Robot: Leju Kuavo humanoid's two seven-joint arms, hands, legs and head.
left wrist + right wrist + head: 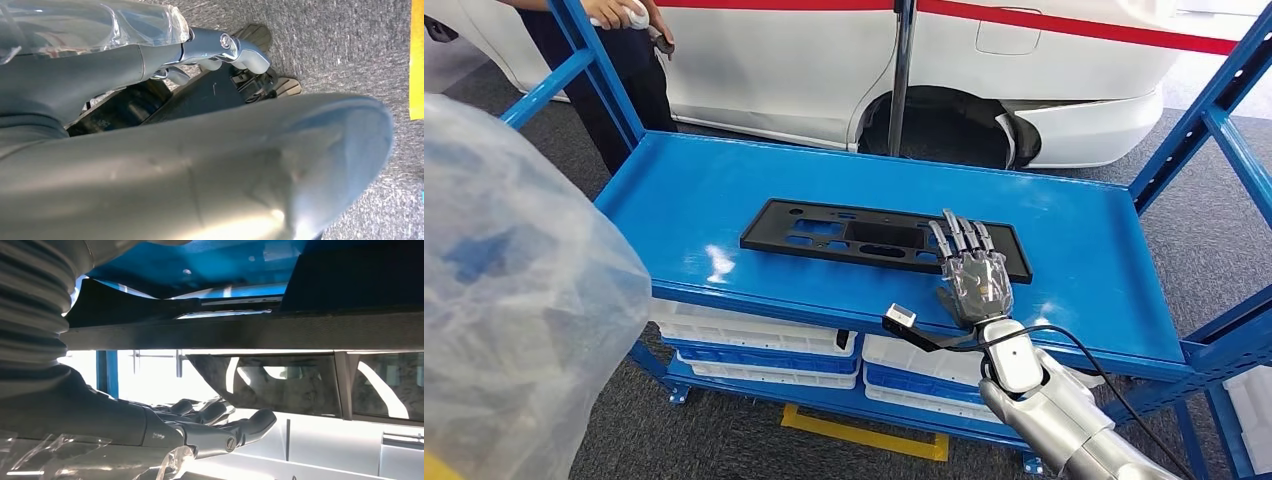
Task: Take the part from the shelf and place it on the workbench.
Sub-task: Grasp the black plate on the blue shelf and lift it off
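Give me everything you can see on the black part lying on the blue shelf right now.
The black part is a long, flat rectangular panel, matte and plastic-looking, with a larger rectangular recess near its middle and several small cut-outs and holes. It lies flat on the top deck of the blue shelf, running across it and slightly skewed. The right hand is over the panel's right end, fingers extended across its near edge; whether they press on it cannot be told. Nothing else touches it.
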